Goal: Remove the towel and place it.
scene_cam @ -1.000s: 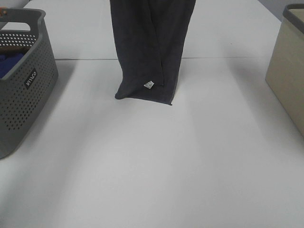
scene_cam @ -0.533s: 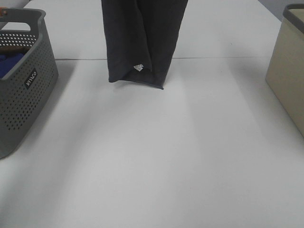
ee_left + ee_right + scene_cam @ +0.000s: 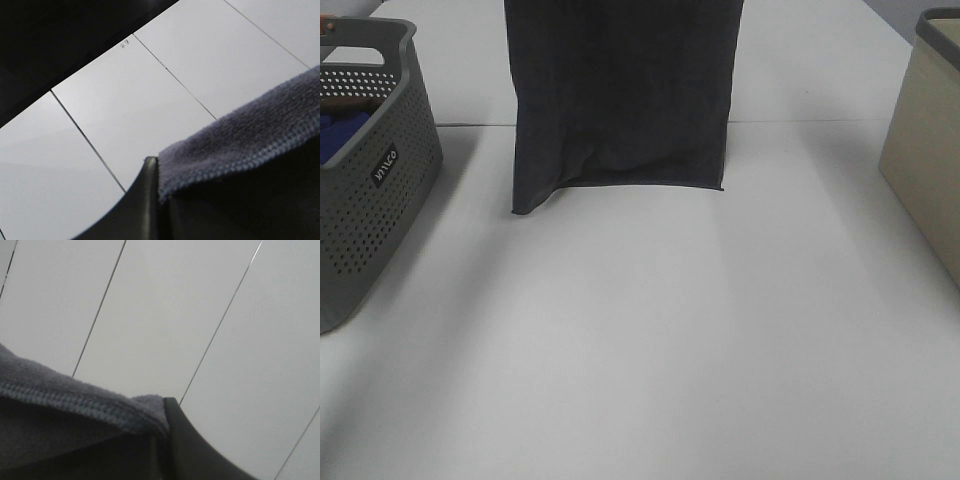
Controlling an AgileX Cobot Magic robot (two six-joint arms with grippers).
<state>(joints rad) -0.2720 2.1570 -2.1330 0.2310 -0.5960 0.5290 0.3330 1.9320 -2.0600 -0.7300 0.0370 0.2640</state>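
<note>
White surface [image 3: 650, 340] filling the high view, with a thin seam running left to right at the far side. Hanging above its far middle, the towel [image 3: 620, 100]: dark charcoal, spread flat and facing the camera, long axis straight up and down. Top edge cut off by the upper border, so neither holding point shows there. Lower hem level on the right, with the lower left corner drooping a little further. Hard to tell whether that corner touches the surface or hangs just clear of it.

At the left edge, a grey perforated basket [image 3: 380, 210], partly cropped, with blue fabric [image 3: 340, 135] inside. At the right edge, a beige box [image 3: 925, 160], also cropped.

Seen from the left wrist, the left claw [image 3: 159, 182] clenched on a fuzzy towel edge [image 3: 240, 145]; only one dark finger [image 3: 145, 200] visible, the other hidden behind cloth. Seen from the right wrist, the right claw [image 3: 161, 427] likewise clamped on a stitched towel hem [image 3: 60, 390], one finger [image 3: 185, 445] showing. Behind both, white panels [image 3: 150, 95] with thin dark seams.
</note>
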